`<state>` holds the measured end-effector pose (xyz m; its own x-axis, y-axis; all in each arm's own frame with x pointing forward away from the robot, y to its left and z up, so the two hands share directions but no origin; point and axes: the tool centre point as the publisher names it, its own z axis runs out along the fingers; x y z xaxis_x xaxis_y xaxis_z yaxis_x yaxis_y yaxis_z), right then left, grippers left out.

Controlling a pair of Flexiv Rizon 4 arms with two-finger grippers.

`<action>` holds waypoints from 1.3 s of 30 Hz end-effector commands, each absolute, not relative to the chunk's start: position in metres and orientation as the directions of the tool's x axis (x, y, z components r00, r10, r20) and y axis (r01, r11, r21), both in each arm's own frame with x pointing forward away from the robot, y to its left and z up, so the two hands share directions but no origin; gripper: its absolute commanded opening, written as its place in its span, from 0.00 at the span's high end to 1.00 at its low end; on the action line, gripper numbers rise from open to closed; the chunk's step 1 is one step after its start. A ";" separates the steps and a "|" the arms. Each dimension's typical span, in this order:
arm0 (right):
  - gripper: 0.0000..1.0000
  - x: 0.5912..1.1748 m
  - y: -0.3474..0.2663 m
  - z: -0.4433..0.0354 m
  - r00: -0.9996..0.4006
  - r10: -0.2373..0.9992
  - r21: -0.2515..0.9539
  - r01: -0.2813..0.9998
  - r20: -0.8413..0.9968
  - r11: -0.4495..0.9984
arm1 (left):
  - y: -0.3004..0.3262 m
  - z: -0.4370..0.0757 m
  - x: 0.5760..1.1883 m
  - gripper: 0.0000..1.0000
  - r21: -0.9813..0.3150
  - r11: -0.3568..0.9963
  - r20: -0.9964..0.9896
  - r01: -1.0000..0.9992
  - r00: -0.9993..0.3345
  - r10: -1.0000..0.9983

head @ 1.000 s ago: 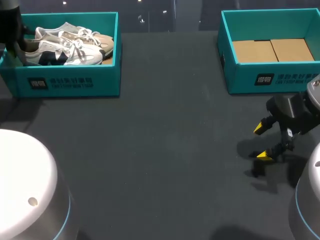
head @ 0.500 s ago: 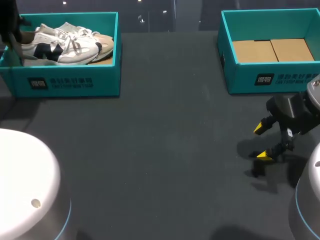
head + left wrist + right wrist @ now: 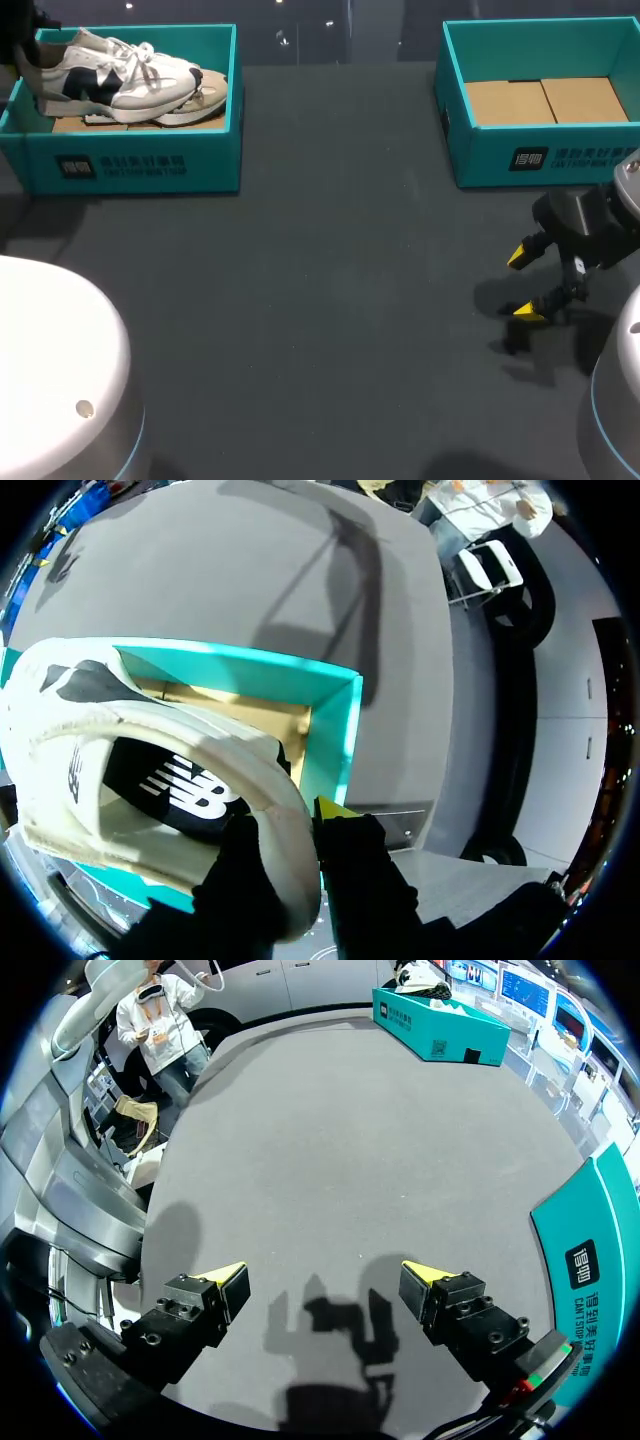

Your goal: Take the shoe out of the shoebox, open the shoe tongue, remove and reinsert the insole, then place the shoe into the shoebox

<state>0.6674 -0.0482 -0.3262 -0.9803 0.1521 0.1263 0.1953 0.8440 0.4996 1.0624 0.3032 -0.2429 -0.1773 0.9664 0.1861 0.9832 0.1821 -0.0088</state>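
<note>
The dark grey worktop point(image 3: 330, 300) carries two teal boxes at its far edge. The shoebox point(image 3: 140, 165) on the left has a brown cardboard floor. The other box point(image 3: 540, 155), on the right, holds only flat brown cardboard point(image 3: 545, 100). The stretch of worktop between them is bare.

A white shoe point(image 3: 120, 75) with dark side patches and white laces sits over the left shoebox's open top, toe toward the middle of the worktop. Part of a second shoe point(image 3: 195, 108) shows under its toe.

The left tool point(image 3: 300, 825) is clamped on the shoe's heel collar, one finger inside the opening and one outside.

The right tool point(image 3: 528, 285) hangs low over the worktop, near the right box. Its yellow-tipped fingers are spread wide and hold nothing.
</note>
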 end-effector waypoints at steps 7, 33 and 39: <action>0.00 0.666 -0.049 -0.326 -0.980 0.153 0.498 0.195 0.124 0.845 | 0.301 -0.196 1.044 1.00 0.013 0.191 0.216 0.982 -0.189 0.958; 0.00 0.666 -0.049 -0.326 -0.980 0.153 0.498 0.195 0.124 0.845 | 0.253 -0.137 0.929 1.00 -0.003 0.165 0.241 0.986 -0.159 0.958; 0.00 0.666 -0.049 -0.326 -0.980 0.153 0.498 0.195 0.124 0.845 | 0.253 -0.137 0.929 1.00 -0.003 0.165 0.241 0.986 -0.159 0.958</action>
<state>0.6674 -0.0483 -0.3262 -0.9802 0.1521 0.1263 0.1954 0.8440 0.4996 0.9340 0.2527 -0.1382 -0.1596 0.9567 0.2432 0.9844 0.1727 -0.0335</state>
